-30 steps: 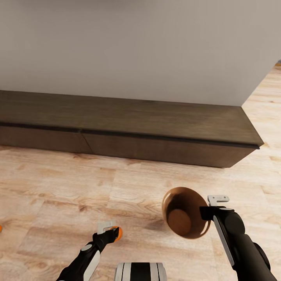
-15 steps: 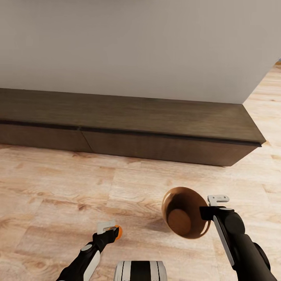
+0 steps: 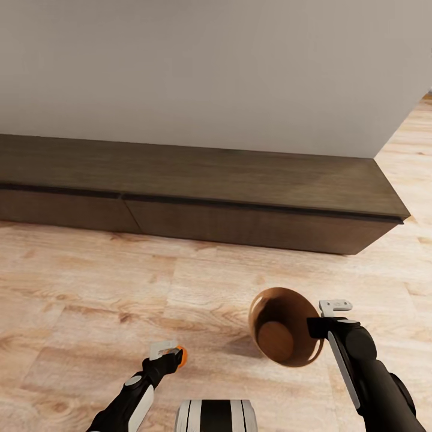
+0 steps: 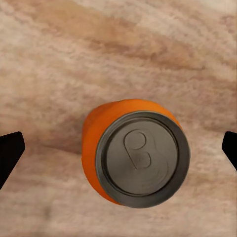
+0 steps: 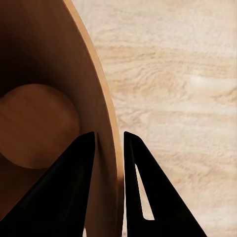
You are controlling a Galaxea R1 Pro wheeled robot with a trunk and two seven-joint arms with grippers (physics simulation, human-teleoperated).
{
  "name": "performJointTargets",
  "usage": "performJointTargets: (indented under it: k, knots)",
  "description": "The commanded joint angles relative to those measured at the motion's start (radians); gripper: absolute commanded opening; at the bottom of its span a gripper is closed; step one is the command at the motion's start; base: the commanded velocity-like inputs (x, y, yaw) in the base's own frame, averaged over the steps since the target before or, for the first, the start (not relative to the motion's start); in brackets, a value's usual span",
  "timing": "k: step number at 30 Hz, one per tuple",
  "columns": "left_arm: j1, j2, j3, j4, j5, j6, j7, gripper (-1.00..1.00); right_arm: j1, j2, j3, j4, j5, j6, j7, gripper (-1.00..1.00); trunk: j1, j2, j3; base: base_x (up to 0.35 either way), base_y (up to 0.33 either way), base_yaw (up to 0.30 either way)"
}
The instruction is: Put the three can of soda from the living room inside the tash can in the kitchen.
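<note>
Head view: the left claw (image 3: 171, 354) sits low over the wood floor (image 3: 90, 300), with an orange can (image 3: 182, 357) between its fingers. From the left wrist view, the can (image 4: 136, 158) is seen end-on, grey top with pull tab facing the camera, orange side showing around it. The claw's dark fingertips (image 4: 10, 153) show at the two edges of that picture, well apart from the can's sides, so the claw is open and not gripping the can.

On the right, the right claw (image 3: 327, 321) holds the bin (image 3: 282, 327) by its rim, the bin tipped so its copper-brown inside and round bottom face the head camera. It hangs above the floor, with its shadow on the boards just to its left. In the right wrist view, the two black fingers (image 5: 64, 192) pinch the bin's wall (image 5: 106, 148), one inside and one outside, closed on it.

Beyond both arms, a long low dark-wood cabinet (image 3: 198, 198) runs along a plain pale wall (image 3: 210, 72), its right end stopping at the wall's corner.
</note>
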Motion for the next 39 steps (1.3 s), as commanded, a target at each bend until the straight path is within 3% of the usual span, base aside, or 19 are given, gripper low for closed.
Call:
performJointTargets:
  k: [1, 24, 31, 39]
  knots:
    - [0.000, 0.000, 0.000, 0.000, 0.000, 0.000, 0.000, 1.00, 0.000, 0.000, 0.000, 0.000, -0.006, 0.000, 0.000, -1.00, 0.000, 0.000, 0.000, 0.061, -0.114, 0.000]
    - [0.000, 0.000, 0.000, 0.000, 0.000, 0.000, 0.000, 1.00, -0.005, 0.001, 0.000, -0.029, -0.006, 0.000, 0.006, -1.00, 0.000, 0.000, 0.000, 0.031, -0.049, 0.000]
    - [0.000, 0.000, 0.000, 0.000, 0.000, 0.000, 0.000, 1.00, -0.022, 0.000, 0.000, -0.030, -0.006, 0.002, 0.120, -1.00, 0.000, 0.000, 0.000, 0.000, 0.000, 0.000]
    - [0.000, 0.000, 0.000, 0.000, -0.001, 0.000, 0.000, 1.00, -0.026, -0.001, 0.000, -0.031, -0.006, 0.003, 0.161, -1.00, 0.000, 0.000, 0.000, 0.000, 0.000, 0.000]
